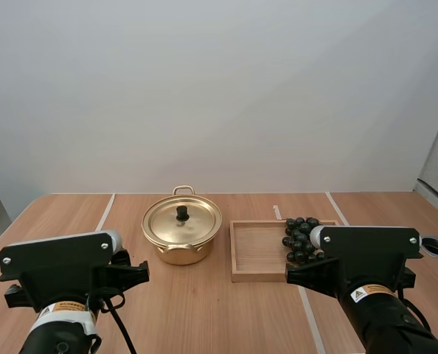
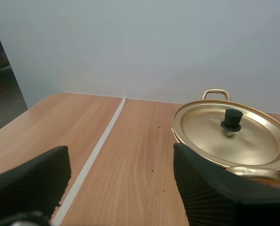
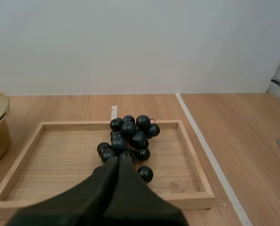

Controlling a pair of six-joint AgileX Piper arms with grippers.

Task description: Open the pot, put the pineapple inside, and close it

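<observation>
A golden pot (image 1: 181, 252) stands at the middle of the wooden table, its lid (image 1: 193, 225) on, with a black knob (image 1: 182, 212). To its right a wooden tray (image 1: 254, 251) holds a bunch of dark grapes (image 1: 300, 237) at its right side. No pineapple is in sight. My left gripper (image 2: 119, 162) is open, low over the table, with the lidded pot (image 2: 234, 139) just ahead to its right. My right gripper (image 3: 119, 161) is shut on nothing; its tips point at the near edge of the grapes (image 3: 130, 134) over the tray (image 3: 50, 165).
White tape lines (image 1: 105, 212) run across the table toward the back. A round metal-rimmed hole (image 1: 436, 247) sits at the table's right edge. A plain wall stands behind. Bare wood lies left of the pot (image 2: 60, 122).
</observation>
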